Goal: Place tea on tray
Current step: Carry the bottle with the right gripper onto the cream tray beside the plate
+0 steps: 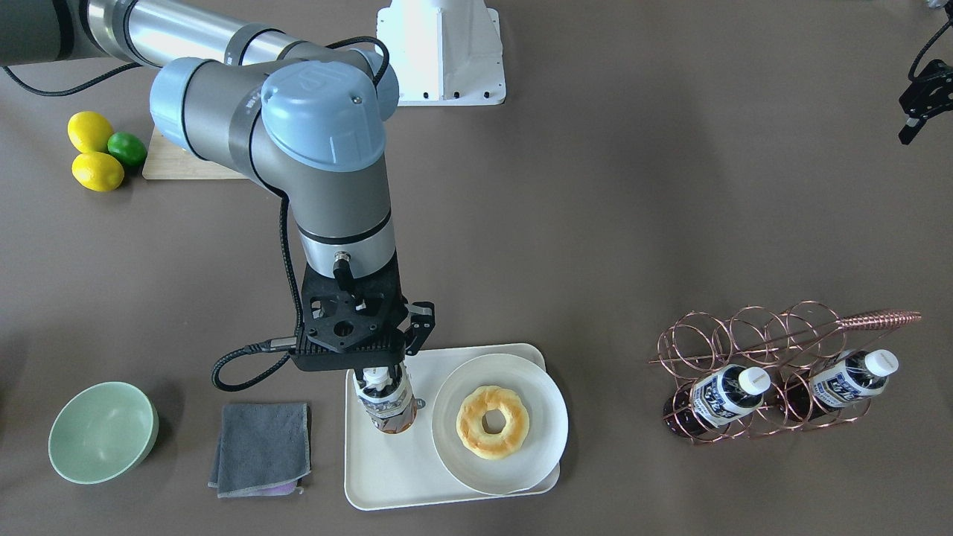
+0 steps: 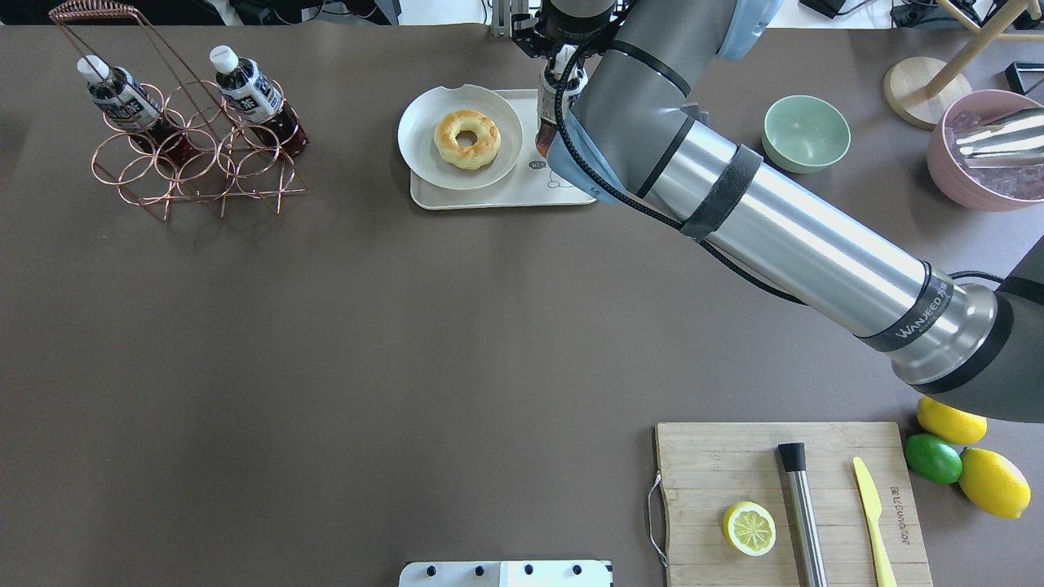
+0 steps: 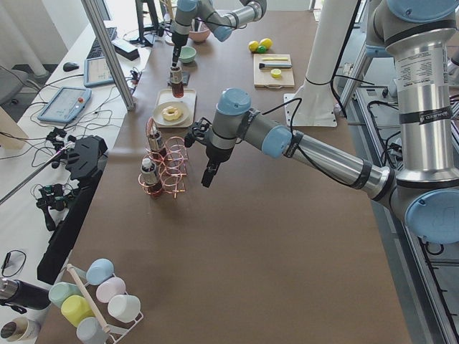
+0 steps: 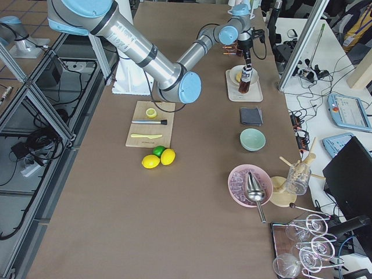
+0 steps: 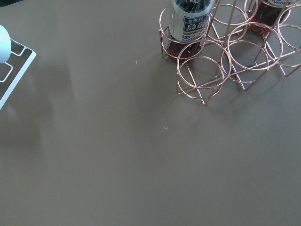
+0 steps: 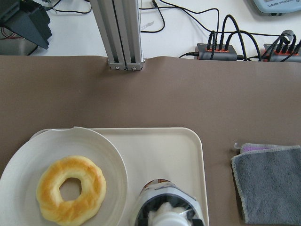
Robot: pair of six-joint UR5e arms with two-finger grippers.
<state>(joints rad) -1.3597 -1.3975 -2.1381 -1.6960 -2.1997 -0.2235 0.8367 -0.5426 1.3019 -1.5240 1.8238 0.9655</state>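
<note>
My right gripper is shut on the neck of a tea bottle and holds it upright over the cream tray, beside the round plate with a doughnut. I cannot tell whether the bottle's base touches the tray. The right wrist view shows the bottle over the tray. Two more tea bottles stand in a copper wire rack. My left gripper hangs apart from the rack, above the table; it is open.
A green bowl and a folded grey cloth lie beside the tray. Lemons and a lime sit by a wooden cutting board with a knife and a half lemon. A pink bowl stands at the table's edge.
</note>
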